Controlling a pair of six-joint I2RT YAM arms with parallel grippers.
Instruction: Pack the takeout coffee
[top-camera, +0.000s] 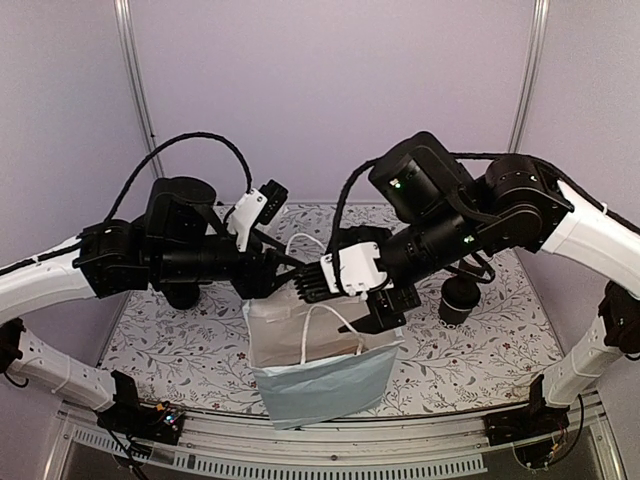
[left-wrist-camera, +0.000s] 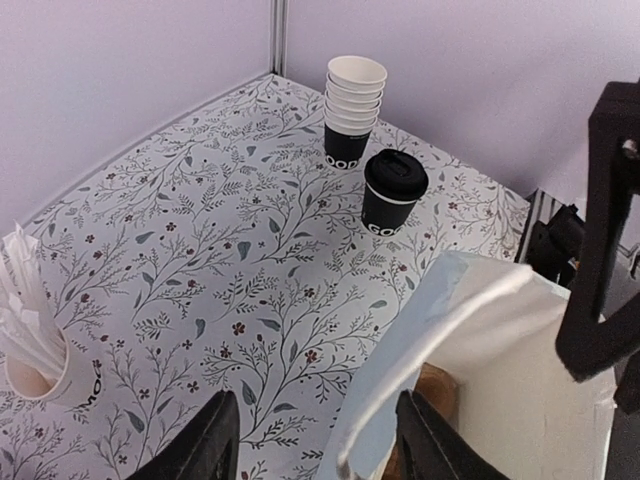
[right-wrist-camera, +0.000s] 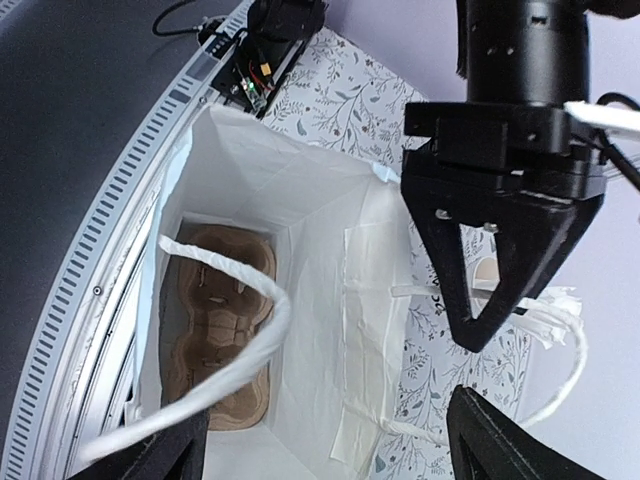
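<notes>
From above, one pale blue paper bag (top-camera: 325, 385) with white handles is seen standing open at the middle of the near edge of the floral-printed table (top-camera: 160, 330). The left gripper (top-camera: 275, 275) and the right gripper (top-camera: 385, 312) are held over its mouth. One lidded black paper cup (top-camera: 459, 298) is set towards the right edge.

In the left wrist view, the jaws are seen apart with the bag's rim between them, and nothing is gripped. One stack of nested black cups (left-wrist-camera: 352, 110), white inside, is placed by a corner of the table, with the lidded cup just beside it. One white cup of straws (left-wrist-camera: 35, 355) is set well apart from them.

In the right wrist view, the jaws are spread wide and empty. One brown moulded-pulp carrier (right-wrist-camera: 220, 320), two-holed, is laid flat on the bag's white bottom.
</notes>
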